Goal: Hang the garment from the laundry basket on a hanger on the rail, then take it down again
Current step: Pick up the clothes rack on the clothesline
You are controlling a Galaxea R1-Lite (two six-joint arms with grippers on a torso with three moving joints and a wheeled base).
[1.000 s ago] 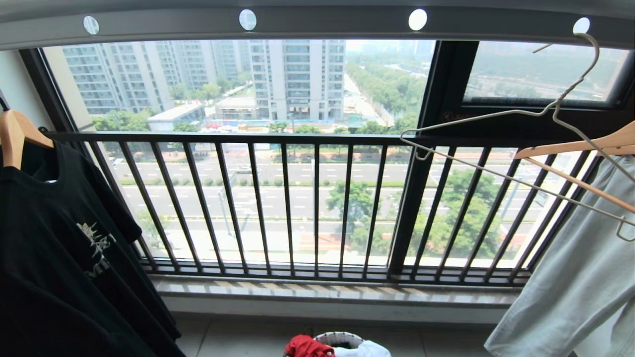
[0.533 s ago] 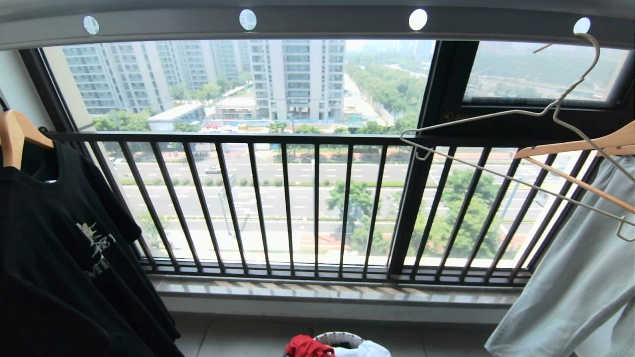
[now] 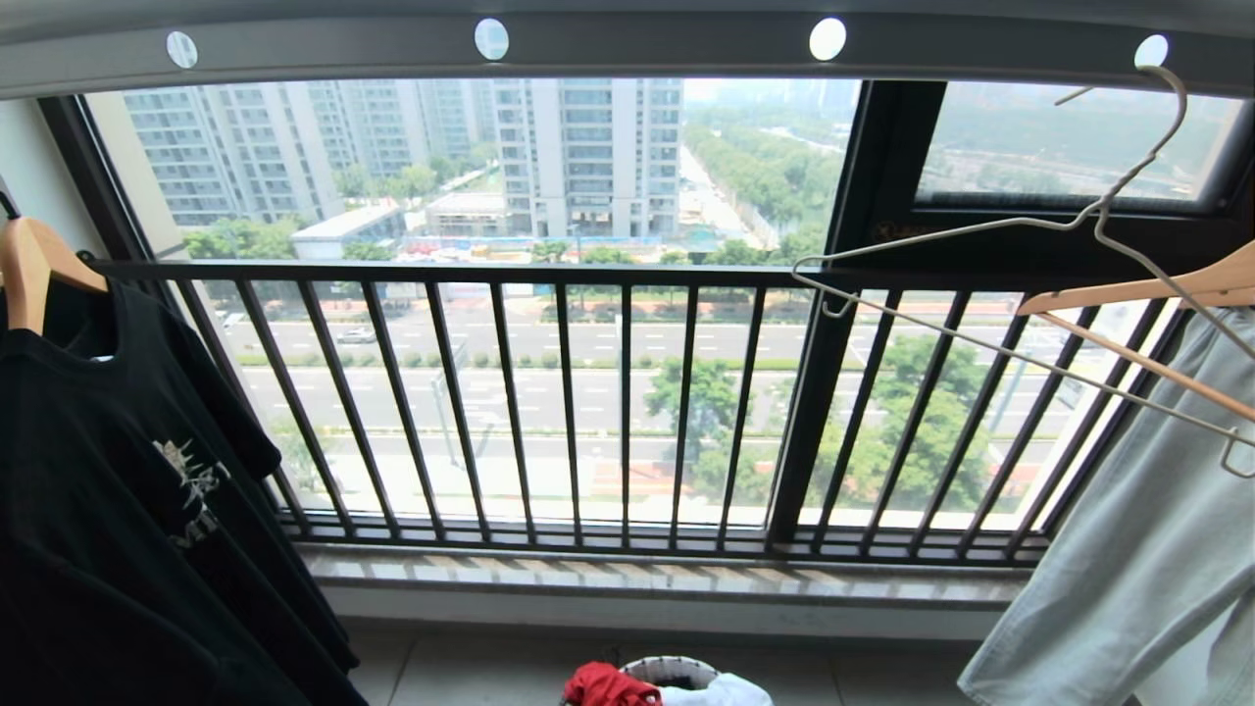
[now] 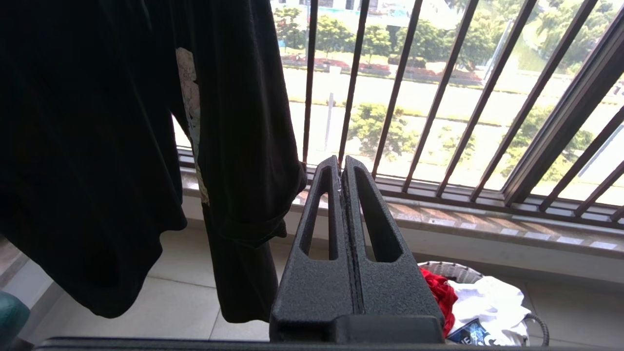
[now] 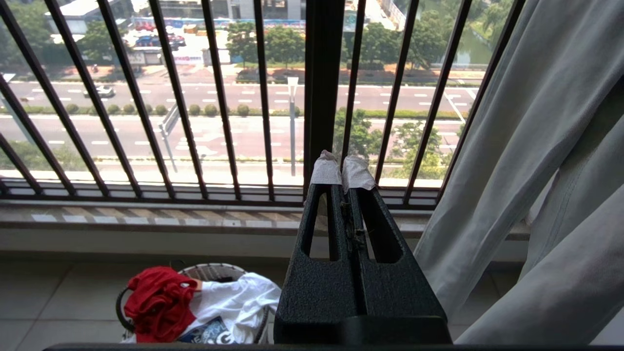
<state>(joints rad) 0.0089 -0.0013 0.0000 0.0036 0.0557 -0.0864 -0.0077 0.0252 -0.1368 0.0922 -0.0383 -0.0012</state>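
The red garment (image 3: pixel 608 684) lies bunched in the round laundry basket (image 3: pixel 672 668) on the floor below the window; it also shows as the red garment (image 5: pixel 158 300) in the basket (image 5: pixel 209 270) and as the red garment (image 4: pixel 438 292). The thin pale wire hanger (image 3: pixel 1010 294) hangs by its hook from the grey holed rail (image 3: pixel 627 44) at the upper right. My left gripper (image 4: pixel 341 163) is shut and empty, up beside the black T-shirt. My right gripper (image 5: pixel 342 163), with white-taped tips, is shut and empty, above the floor near the grey cloth. Neither arm shows in the head view.
A black T-shirt (image 3: pixel 127 490) hangs on a wooden hanger (image 3: pixel 29 260) at the left. Pale grey clothing (image 3: pixel 1137 549) hangs on another wooden hanger (image 3: pixel 1147 289) at the right. A white cloth (image 5: pixel 234 297) shares the basket. The black barred window railing (image 3: pixel 588 392) and stone sill (image 3: pixel 667 579) stand ahead.
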